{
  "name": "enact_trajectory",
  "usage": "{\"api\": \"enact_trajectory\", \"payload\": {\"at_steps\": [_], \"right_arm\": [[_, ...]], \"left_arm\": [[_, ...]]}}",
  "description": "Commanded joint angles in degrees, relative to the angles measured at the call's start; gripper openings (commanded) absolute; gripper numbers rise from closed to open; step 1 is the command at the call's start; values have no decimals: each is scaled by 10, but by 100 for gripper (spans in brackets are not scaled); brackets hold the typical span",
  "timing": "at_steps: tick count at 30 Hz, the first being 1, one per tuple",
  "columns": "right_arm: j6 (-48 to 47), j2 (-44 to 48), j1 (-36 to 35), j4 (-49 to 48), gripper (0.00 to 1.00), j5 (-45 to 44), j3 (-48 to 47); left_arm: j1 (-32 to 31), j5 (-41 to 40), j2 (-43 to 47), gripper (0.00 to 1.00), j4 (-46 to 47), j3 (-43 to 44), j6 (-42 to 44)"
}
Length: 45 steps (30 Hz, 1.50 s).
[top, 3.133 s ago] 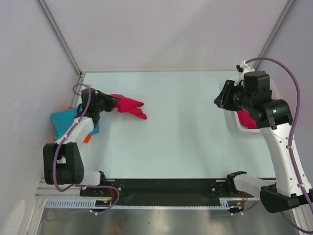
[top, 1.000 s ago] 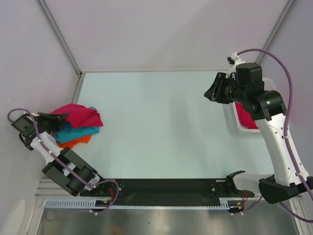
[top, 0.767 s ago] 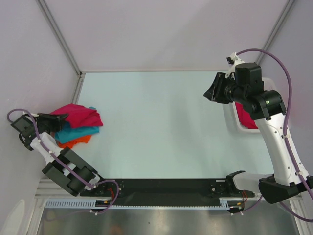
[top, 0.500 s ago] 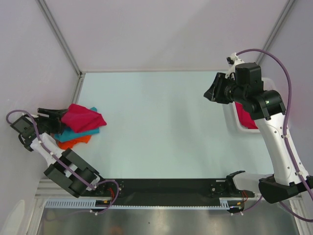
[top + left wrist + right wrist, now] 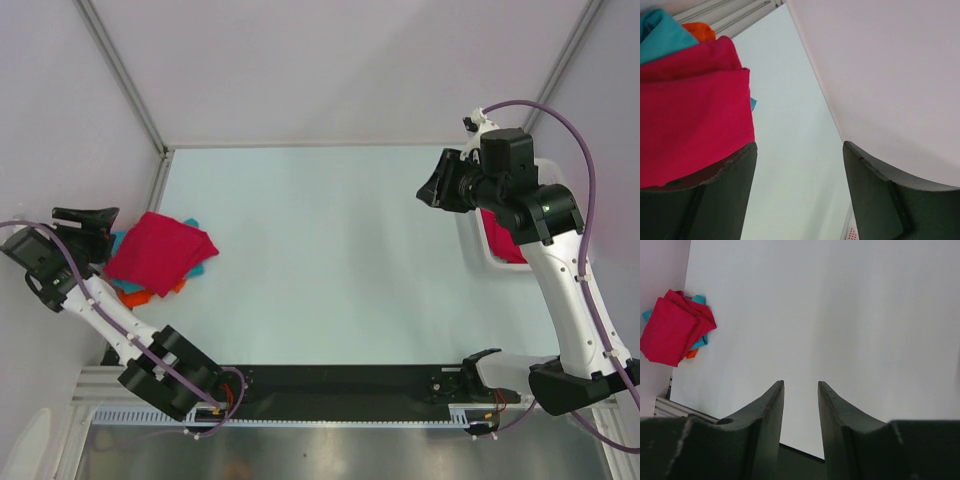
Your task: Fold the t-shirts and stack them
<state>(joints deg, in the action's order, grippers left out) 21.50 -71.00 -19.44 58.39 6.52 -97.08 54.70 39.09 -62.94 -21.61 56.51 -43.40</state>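
Seemingly clear of the stacked t-shirts [image 5: 160,252], the left gripper [image 5: 797,165] gapes empty; the right gripper [image 5: 800,390] hangs parted, holding nothing.

**Q:** What lies on the pale blue-green flat tabletop [image 5: 340,250]?

**A:** A white plastic mesh basket [image 5: 478,252] at one side edge. Well apart from it, at the opposite edge, is a folded stack: orange cloth t-shirt [image 5: 140,297] lowest, teal cloth t-shirt [image 5: 662,35] between, crimson cloth t-shirt [image 5: 158,252] uppermost.

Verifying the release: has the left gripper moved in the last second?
Yes. In the top view the left gripper has backed off leftward, outward from the table's left edge, and opened, leaving the crimson t-shirt on the stack.
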Motion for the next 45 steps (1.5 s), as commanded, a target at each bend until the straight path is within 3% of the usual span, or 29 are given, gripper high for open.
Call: {"api": "enact_trajectory", "payload": {"at_steps": [1,8,13,17,28,38,42,45], "right_arm": [[7,7,-4,-10,38,-2,0],[10,12,-4,-9,38,-5,4],[9,15,-4,-10,38,-8,13],[13,17,-5,-15,39,-5,27],[9,32,-3,-14,38,-20,55],[11,31,-3,-26,38,-20,80],[14,25,-3,-30,39,-22,74],[21,15,-2,-33,39,-16,62]], "left_arm": [[-17,6,18,74,17,45,-23],[-73,11,-31,74,44,12,-25],[-86,13,-50,75,71,-65,-27],[-85,-75,-34,75,32,-97,-10],[-82,-190,-33,75,-5,-139,5],[-64,-205,5,73,30,-176,-48],[-85,-138,33,65,95,-135,-99],[-195,-81,16,48,144,-28,-86]]}}
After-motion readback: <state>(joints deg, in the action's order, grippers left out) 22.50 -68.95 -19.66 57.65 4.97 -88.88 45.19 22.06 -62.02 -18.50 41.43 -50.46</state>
